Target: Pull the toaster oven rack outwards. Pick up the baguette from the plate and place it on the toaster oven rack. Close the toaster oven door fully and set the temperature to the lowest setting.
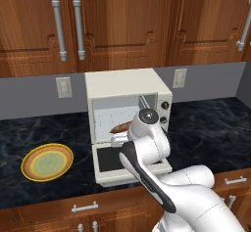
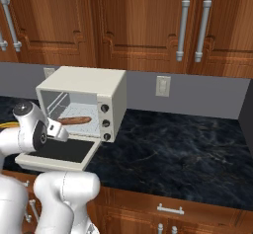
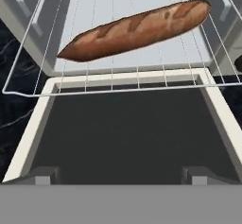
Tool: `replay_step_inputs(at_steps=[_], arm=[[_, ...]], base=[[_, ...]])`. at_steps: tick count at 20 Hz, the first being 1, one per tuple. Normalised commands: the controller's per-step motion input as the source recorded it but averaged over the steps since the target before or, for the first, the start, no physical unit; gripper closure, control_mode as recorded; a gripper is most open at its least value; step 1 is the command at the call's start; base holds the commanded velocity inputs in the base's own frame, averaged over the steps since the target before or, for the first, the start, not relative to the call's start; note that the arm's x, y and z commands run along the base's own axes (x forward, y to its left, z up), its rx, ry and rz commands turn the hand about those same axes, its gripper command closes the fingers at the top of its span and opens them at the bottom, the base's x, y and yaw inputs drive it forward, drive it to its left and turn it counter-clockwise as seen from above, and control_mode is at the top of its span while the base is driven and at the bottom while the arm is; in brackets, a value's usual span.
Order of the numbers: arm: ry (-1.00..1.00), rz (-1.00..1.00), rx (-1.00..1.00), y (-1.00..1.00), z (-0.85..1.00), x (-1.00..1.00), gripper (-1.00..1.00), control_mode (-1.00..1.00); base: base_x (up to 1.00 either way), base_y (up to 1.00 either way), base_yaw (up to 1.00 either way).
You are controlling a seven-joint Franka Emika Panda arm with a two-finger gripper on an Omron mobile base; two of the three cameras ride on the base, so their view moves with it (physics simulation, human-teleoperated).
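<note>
The cream toaster oven (image 1: 122,86) stands on the counter with its door (image 1: 105,163) folded down flat. The baguette (image 3: 134,29) lies slantwise on the wire rack (image 3: 113,90), whose front edge reaches out over the door's hinge side. It also shows inside the cavity as the baguette (image 2: 75,121). My gripper (image 3: 120,176) hovers open over the dark glass of the door (image 3: 127,128), a short way in front of the rack, with nothing between its fingertips (image 3: 45,175). The plate (image 1: 47,161) sits bare on the counter left of the oven. Three knobs (image 2: 105,123) run down the oven's right side.
Wooden wall cabinets with bar handles (image 1: 68,28) hang above the oven. Wall outlets (image 1: 180,78) sit on the grey backsplash. Dark marble counter (image 2: 178,149) stretches to the right of the oven. Drawer fronts (image 1: 84,208) line the counter's front edge.
</note>
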Motion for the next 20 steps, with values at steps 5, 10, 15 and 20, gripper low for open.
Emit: replay_step_inputs(at_steps=[5,10,15,20], arm=[[0.0,0.0,-0.02,0.01,-0.18,0.15,-1.0,-1.0],[0.0,0.0,-0.02,0.03,-0.18,0.16,-1.0,-1.0],[0.0,0.0,-0.01,0.01,-0.15,0.18,-1.0,-1.0],[0.0,0.0,-0.01,0.0,-0.16,0.21,-1.0,-1.0]], base=[[0.0,0.0,0.0],[0.0,0.0,0.0],[0.0,0.0,0.0],[0.0,0.0,0.0]])
